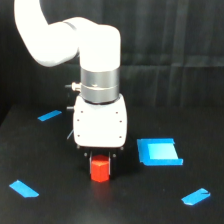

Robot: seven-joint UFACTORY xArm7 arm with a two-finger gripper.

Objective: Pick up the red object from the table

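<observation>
Gripper (pixel 100 159), exterior view: the white xArm6 wrist housing (pixel 100 125) points straight down over the surface (pixel 60 210), and only short dark stubs of the fingers show beneath it, on either side of the top of the red object (pixel 100 170). Whether the fingers touch the block or merely bracket it cannot be told; they look set roughly to the block's width, but contact is hidden by the housing's shadow. The block's lower part seems to rest on the surface, at centre and slightly toward the view's left of the blue square (pixel 159 151), which lies just beside it and apart from it.

Handling, as judged: the red object is a small matte faceted prism, probably rigid and light, and not fragile. Its matte faces should give fair friction, with little tendency to slip. The best hold is across two opposite flat side faces, near mid-height; closing on the edges between faces could make it twist or squirt out. Because the block nearly fills the opening, centring matters.

Count in this view:
- One red object.
- One blue square, flat, with a raised-looking rim.
- Three blue tape strips: one at upper left (pixel 49 115), one at lower left (pixel 23 188), one at lower right (pixel 195 196).
- One arm with one gripper.
</observation>
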